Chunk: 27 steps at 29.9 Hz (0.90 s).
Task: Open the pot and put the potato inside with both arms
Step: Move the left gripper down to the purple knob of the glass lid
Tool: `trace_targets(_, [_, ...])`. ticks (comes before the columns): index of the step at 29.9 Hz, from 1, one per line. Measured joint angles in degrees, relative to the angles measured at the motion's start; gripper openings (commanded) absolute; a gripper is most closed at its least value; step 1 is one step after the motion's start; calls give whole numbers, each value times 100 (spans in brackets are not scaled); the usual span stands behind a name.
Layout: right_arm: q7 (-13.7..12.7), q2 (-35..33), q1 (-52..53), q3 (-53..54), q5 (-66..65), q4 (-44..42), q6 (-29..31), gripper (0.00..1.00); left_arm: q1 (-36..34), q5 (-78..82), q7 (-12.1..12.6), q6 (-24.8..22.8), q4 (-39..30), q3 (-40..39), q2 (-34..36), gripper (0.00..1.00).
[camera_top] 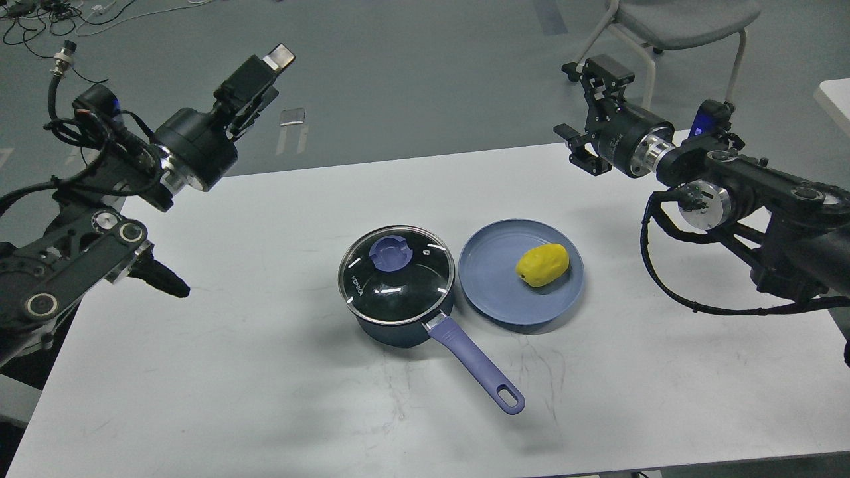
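A dark pot with a glass lid and a blue knob stands mid-table, its purple handle pointing to the front right. The lid is on. The yellow potato lies on a blue plate just right of the pot. My left gripper hangs in the air past the table's far left edge, well clear of the pot; its fingers overlap. My right gripper is open and empty above the far right edge, up and right of the plate.
The white table holds only the pot and the plate. A grey chair stands behind the right arm. Cables lie on the floor at the far left.
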Motion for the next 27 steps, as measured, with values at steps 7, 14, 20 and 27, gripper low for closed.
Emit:
trace_targets(7, [-2, -344, -80, 219, 9, -29, 4, 100, 83, 2177, -21, 1332, -563, 1002, 480, 98])
trace_targets(14, [-3, -357, -183, 225, 9, -124, -1, 100, 300, 4034, 1, 2334, -647, 1418, 323, 97])
trace_targets(20, [-3, -335, -213, 203, 10, -199, -3, 100, 367, 4778, -6, 2435, -438, 1509, -121, 97])
trace_targets(27, [-6, -273, -215, 175, 10, -201, -58, 100, 380, 4924, -13, 2406, 302, 1726, -823, 97])
